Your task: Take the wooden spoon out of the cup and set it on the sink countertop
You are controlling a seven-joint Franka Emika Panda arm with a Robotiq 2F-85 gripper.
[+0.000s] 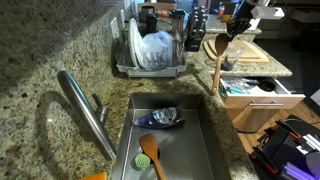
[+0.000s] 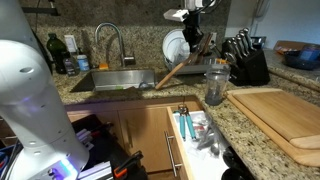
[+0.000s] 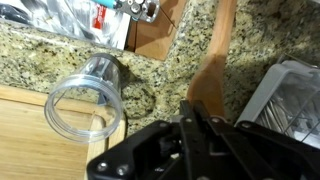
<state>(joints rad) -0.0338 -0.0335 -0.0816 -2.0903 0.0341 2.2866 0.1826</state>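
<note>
My gripper (image 1: pixel 238 22) (image 2: pixel 196 28) is shut on the wooden spoon (image 1: pixel 216 62) (image 2: pixel 180 68) and holds it in the air, clear of the cup. The spoon is long and light brown and slants down toward the sink. In the wrist view the spoon (image 3: pixel 212 70) runs up from between my fingers (image 3: pixel 198 120). The clear glass cup (image 2: pixel 215 85) (image 3: pixel 85 105) stands empty on the speckled granite sink countertop (image 1: pixel 40 60) (image 2: pixel 200 115) (image 3: pixel 170 70), beside the cutting board.
A shorter orange-brown utensil (image 1: pixel 150 152) and a bottle (image 1: pixel 165 117) lie in the steel sink basin (image 1: pixel 205 145). There is also a faucet (image 1: pixel 85 110) (image 2: pixel 110 40), a dish rack (image 1: pixel 150 50), a knife block (image 2: pixel 245 65), a wooden cutting board (image 2: pixel 280 115) and an open drawer (image 1: pixel 255 90) (image 2: pixel 195 130).
</note>
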